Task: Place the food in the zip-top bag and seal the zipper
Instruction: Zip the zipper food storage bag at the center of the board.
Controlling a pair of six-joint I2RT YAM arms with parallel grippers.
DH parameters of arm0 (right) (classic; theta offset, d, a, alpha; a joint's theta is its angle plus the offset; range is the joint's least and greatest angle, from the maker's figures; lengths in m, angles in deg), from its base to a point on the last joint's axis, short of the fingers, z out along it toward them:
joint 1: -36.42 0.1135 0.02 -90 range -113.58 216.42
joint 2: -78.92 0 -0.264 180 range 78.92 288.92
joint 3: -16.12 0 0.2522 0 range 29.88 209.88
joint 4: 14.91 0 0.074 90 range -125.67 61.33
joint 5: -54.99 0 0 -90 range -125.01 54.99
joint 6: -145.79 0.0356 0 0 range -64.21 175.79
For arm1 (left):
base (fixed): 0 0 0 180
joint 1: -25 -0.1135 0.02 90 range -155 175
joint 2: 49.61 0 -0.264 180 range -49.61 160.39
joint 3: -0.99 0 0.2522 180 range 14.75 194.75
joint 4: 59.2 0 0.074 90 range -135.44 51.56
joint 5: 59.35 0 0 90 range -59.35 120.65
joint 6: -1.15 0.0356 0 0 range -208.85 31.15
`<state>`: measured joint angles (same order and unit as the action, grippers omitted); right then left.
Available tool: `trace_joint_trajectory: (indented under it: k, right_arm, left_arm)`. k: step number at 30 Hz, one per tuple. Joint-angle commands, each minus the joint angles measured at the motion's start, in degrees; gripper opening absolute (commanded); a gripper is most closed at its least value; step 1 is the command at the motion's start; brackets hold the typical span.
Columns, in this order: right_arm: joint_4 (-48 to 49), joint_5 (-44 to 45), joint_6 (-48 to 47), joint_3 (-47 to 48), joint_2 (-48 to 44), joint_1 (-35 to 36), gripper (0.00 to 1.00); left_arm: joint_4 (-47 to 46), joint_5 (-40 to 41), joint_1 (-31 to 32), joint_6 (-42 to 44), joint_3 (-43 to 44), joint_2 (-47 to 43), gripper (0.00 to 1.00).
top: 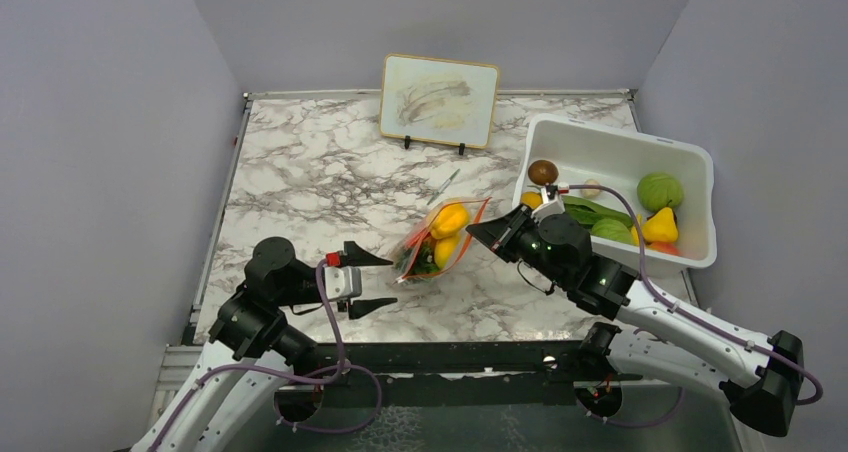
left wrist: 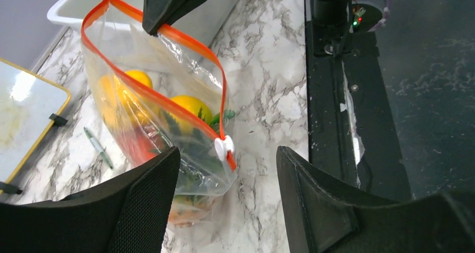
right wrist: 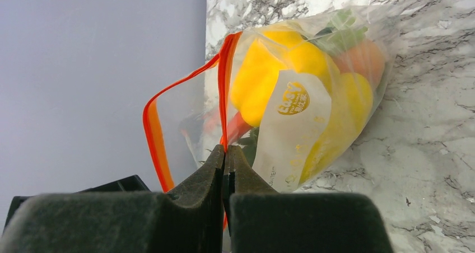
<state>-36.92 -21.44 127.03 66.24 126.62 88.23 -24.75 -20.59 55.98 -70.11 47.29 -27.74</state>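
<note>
While the right gripper is clamping the zipper, the left gripper, jaws apart, is facing the mid-frame slider it probably must grab.

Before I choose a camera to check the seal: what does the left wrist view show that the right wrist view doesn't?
Only the left wrist: the white slider tab on the zipper, and the framed board. Only the right wrist: a printed label. Both: the zip-top bag with its mouth gaping, yellow food inside, the right gripper pinching the zipper.
</note>
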Motion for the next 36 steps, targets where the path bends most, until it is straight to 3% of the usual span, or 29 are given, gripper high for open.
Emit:
trace_joint_trajectory:
  k: [1, 8, 16, 22, 23, 25, 28, 32, 36]
  right_arm:
    - [-0.28, 2.97, 0.17, 0.99, -0.56, 0.4, 0.01]
    - [1.23, 1.81, 1.91, -0.02, 0.27, 0.39, 0.01]
    - [0.74, 1.14, 1.74, 0.65, 0.41, 0.37, 0.01]
    - [-0.69, 0.5, -1.23, 0.21, -0.35, 0.4, 0.01]
    - [-0.12, -0.08, -4.14, -0.14, -0.83, 0.4, 0.02]
    - [-0.3, -0.57, -11.1, -0.45, -3.11, 0.4, 0.13]
    - [-1.74, -2.42, -24.93, -0.5, -7.25, 0.4, 0.29]
    - [-2.53, -8.78, -42.91, 0.69, -12.31, 0.39, 0.39]
    - [-0.93, -21.16, -60.15, 2.56, -15.26, 0.4, 0.44]
  left_arm:
    - [2.03, 4.39, 0.13, 3.95, -1.47, -0.31, 0.63]
    - [-1.18, 6.67, 0.15, 3.61, -3.71, -0.4, 0.58]
    - [-14.19, 5.64, 0.14, -3.28, -8.24, 1.79, 0.49]
    - [-17.13, 6.56, 0.18, -3.36, -8.85, 3.79, 0.18]
    - [-17.29, 6.59, 0.14, -3.37, -8.81, 3.65, 0.12]
    - [-17.93, 6.52, 0.18, -3.65, -8.57, 3.34, 0.0]
    - [-18.99, 5.27, 0.13, -4.53, -8.74, 3.19, 0.0]
    - [-19.68, 4.62, 0.18, -5.41, -8.96, 2.8, 0.0]
    - [-22.3, 3.93, 0.13, -7.69, -9.23, 2.4, 0.0]
